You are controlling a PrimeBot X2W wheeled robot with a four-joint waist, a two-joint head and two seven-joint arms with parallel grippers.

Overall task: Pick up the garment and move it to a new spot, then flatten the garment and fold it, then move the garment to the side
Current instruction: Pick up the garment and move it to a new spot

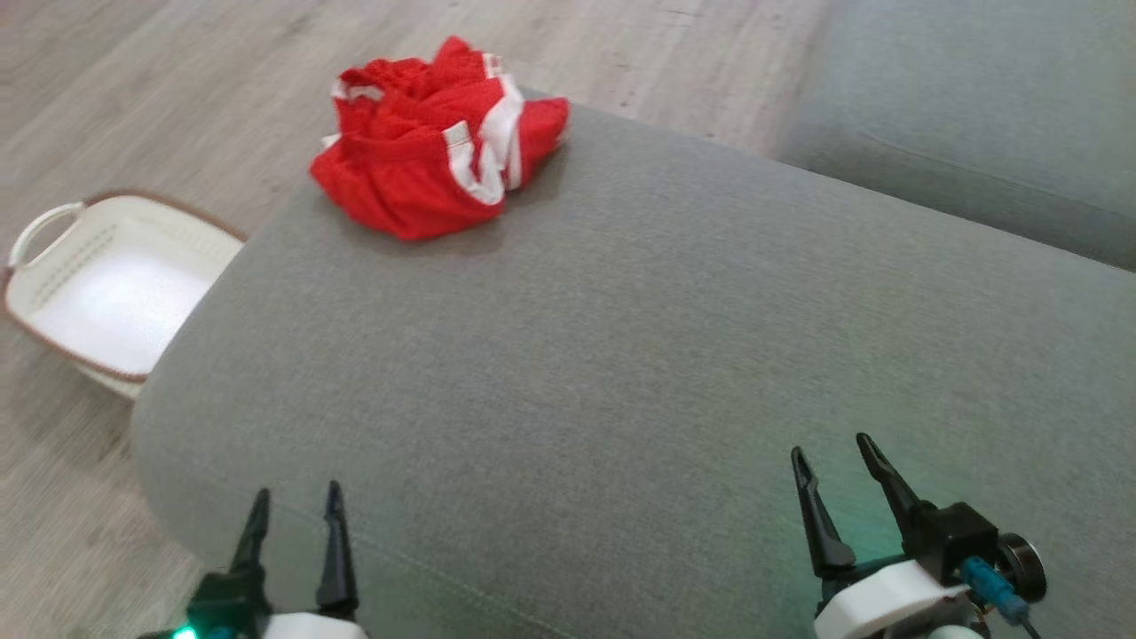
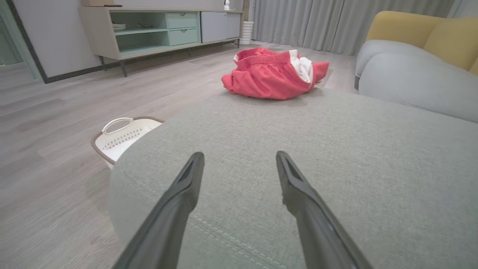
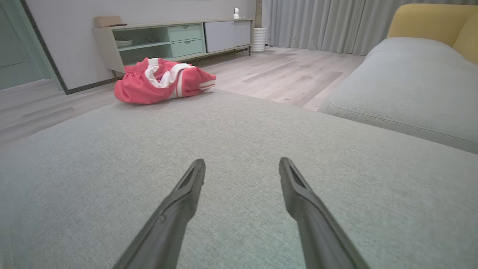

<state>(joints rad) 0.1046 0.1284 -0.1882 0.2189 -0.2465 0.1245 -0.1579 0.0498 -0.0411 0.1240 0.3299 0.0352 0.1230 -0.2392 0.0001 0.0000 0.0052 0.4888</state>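
1. Garment (image 1: pixel 426 151) not yet in hand. Nearest me, left gripper (image 1: pixel 297 490) and right gripper (image 1: pixel 831 445) hang over the near edge of the grey cushion (image 1: pixel 621 355), fingers spread, nothing between them.
2. Mid-field: bare upholstery ahead of both grippers. White basket (image 1: pixel 67 262) sits on the floor just beside the cushion's left edge.
3. Far: the target lies in a crumpled heap at the far left corner of the cushion, well apart from both grippers and nearer my left one. Red cloth, white trim bands.
4. Handling (my judgement): light, limp, mesh-like fabric. It should drape and trail when lifted. Not fragile. It may drag on the textured cover rather than slide.
5. Hold (my judgement): pinch a raised fold on top of the heap or a white-banded edge, where the layers look thicker. Keep the fingertips clear of the cushion cover. I cannot tell which edge is the waistband.
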